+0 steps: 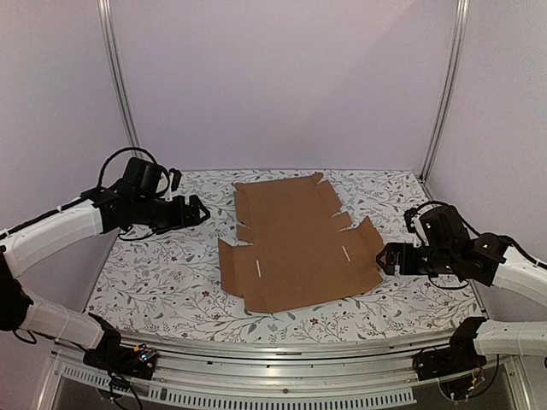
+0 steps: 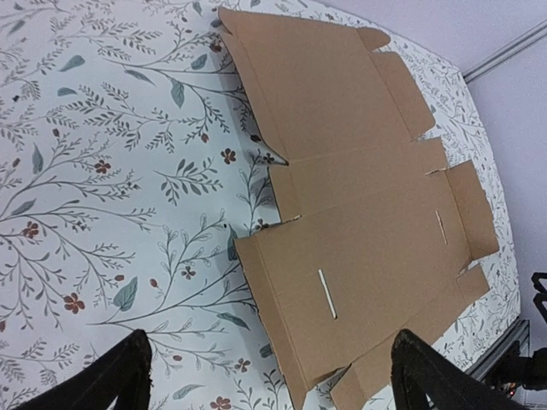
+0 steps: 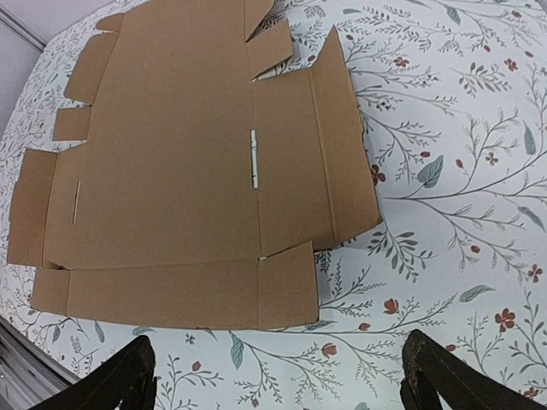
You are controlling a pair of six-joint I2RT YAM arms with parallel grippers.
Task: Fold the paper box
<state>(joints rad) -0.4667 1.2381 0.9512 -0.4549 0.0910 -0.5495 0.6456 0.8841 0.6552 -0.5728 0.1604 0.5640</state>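
The left tool [image 1: 195, 211] hangs above the desk [image 1: 154, 273] with its fingers wide apart and nothing between them, off the left side of the box [image 1: 295, 248] and not touching it. The box lies unfolded in the middle of the desk as one flat brown sheet, with creases, two thin slots [image 1: 256, 267] and flaps all round.

It is probably light and will likely slide on the patterned cover if pushed from one side only. The panels look stiff, so bending should happen along the creases. Corrugated card can crush or kink if pinched hard in mid-panel.

The edges lie close to the desk, so getting a finger underneath may be awkward. The better holds look to be the left flap [image 1: 229, 265] and the right flap [image 1: 369, 248], whose outer edge seems slightly raised.

The right tool [image 1: 386, 258] hovers just beside that flap, fingers spread and holding nothing.
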